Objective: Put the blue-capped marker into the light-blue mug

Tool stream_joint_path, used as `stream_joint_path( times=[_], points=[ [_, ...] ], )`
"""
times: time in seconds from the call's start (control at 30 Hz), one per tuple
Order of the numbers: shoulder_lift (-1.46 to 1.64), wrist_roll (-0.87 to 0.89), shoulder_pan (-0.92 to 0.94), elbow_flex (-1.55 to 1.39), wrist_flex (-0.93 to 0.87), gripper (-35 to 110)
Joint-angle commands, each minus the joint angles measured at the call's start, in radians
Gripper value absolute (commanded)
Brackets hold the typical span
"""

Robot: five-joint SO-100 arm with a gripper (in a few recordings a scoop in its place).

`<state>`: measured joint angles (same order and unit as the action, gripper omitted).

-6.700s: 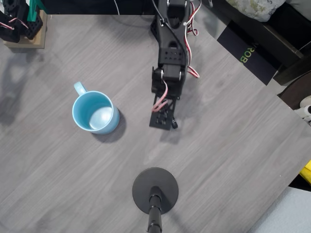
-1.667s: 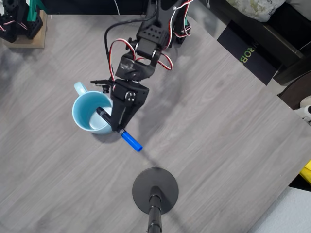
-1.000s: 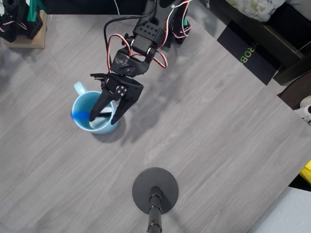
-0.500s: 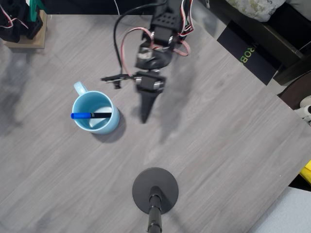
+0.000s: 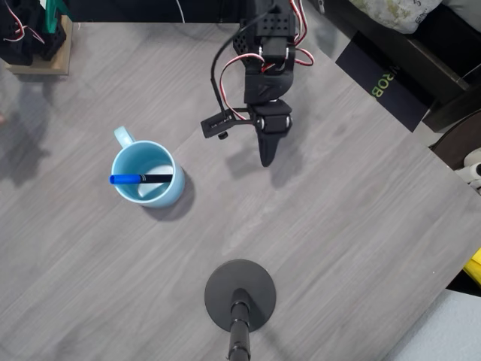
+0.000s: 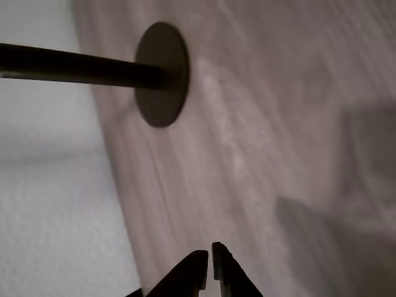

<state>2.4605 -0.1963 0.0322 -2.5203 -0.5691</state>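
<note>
The light-blue mug stands upright on the left part of the table in the overhead view, handle toward the upper left. The blue-capped marker lies across its opening, blue cap at the left rim, black barrel reaching the right rim. My gripper hangs above the table well to the right of the mug, fingers pointing down the picture. In the wrist view the fingertips are nearly together with nothing between them, so the gripper is shut and empty.
A black round stand base with its pole sits near the table's front edge, also seen as the stand base in the wrist view. A wooden block with parts is at the top left. The table's right edge runs diagonally.
The gripper let go of the marker into the mug, shut, and swung away to the right and up the picture. Marker and mug have stayed still over the last half second.
</note>
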Motion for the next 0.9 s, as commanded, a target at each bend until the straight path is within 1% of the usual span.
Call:
stream_joint_path(
  times=[0.0,0.13,0.3,0.53,0.67,0.77,0.87],
  points=[
    [0.083,-0.005,0.000,-0.086,0.003,0],
    [0.156,-0.008,0.002,-0.178,-0.003,0],
    [0.175,-0.003,-0.009,-0.275,0.006,0],
    [0.176,0.046,-0.025,-0.382,0.061,0],
    [0.272,0.049,-0.026,-0.495,0.133,0],
    [0.400,0.051,-0.046,-0.572,0.121,0],
    [0.485,0.075,-0.067,-0.580,0.038,0]
  ],
)
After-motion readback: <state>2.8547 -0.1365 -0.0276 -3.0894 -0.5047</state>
